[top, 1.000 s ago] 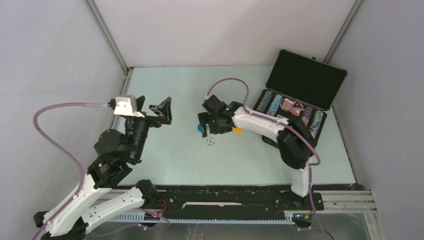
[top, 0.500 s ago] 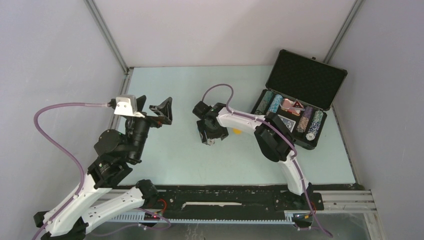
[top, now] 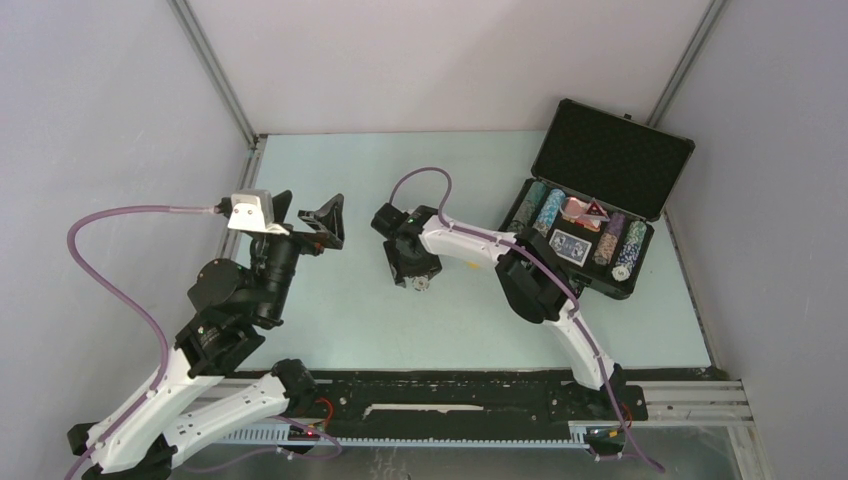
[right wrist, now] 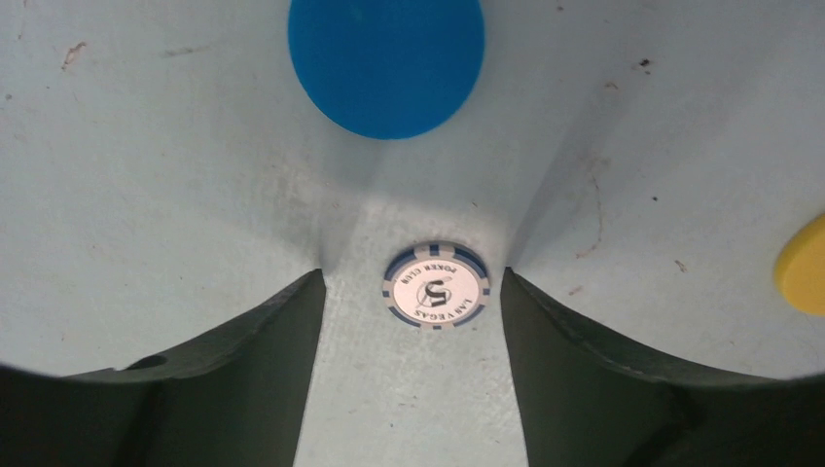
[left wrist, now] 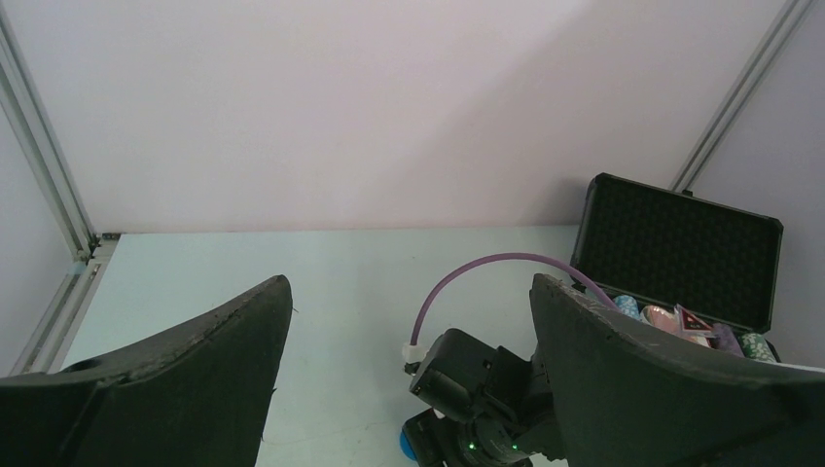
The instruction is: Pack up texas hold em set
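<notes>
Most of the set sits in the open briefcase [top: 612, 150]; a poker chip [right wrist: 435, 285], blue disc [right wrist: 386, 60] and yellow disc [right wrist: 803, 265] lie loose on the table [top: 330, 170], where the right gripper [right wrist: 411, 282] brackets the chip, fingers apart and not yet touching it; the left gripper [left wrist: 409, 287] gapes empty.

A black case [top: 612, 160] sits on the pale table [top: 350, 320] at 2 o'clock. Around a flat chip [right wrist: 436, 284]: blue disc [right wrist: 386, 58] at 12, yellow disc [right wrist: 803, 277] at 3.

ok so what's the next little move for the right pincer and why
Probably close the right pincer on the poker chip: it lies flat on the table between the fingers, with a gap showing on each side, so nothing is gripped yet.
</notes>
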You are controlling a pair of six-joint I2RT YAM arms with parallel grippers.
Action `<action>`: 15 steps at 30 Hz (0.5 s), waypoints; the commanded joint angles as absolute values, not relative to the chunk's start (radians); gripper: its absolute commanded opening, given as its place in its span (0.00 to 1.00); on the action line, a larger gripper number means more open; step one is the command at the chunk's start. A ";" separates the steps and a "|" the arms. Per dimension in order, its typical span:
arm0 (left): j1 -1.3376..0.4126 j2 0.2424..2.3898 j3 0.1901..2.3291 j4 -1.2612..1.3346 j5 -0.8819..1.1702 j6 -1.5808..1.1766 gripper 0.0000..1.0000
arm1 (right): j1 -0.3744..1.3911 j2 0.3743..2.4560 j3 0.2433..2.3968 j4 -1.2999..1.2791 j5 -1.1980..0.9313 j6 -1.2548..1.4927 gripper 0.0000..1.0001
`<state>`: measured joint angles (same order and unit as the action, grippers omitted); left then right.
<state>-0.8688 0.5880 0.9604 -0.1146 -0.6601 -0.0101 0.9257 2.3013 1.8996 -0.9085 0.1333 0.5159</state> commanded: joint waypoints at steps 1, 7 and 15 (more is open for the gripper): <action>-0.861 0.588 0.949 -0.086 -0.666 -0.012 0.98 | 0.930 2.302 1.898 -0.930 0.154 0.521 0.70; -0.861 0.591 0.951 -0.092 -0.653 -0.016 0.98 | 0.933 2.271 1.841 -0.917 0.156 0.530 0.67; -0.862 0.592 0.952 -0.095 -0.646 -0.018 0.97 | 0.943 2.255 1.820 -0.914 0.159 0.533 0.63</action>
<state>-0.8680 0.5880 0.9604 -0.1150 -0.6552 -0.0105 0.9287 2.2726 1.8446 -0.8734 0.1417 0.5251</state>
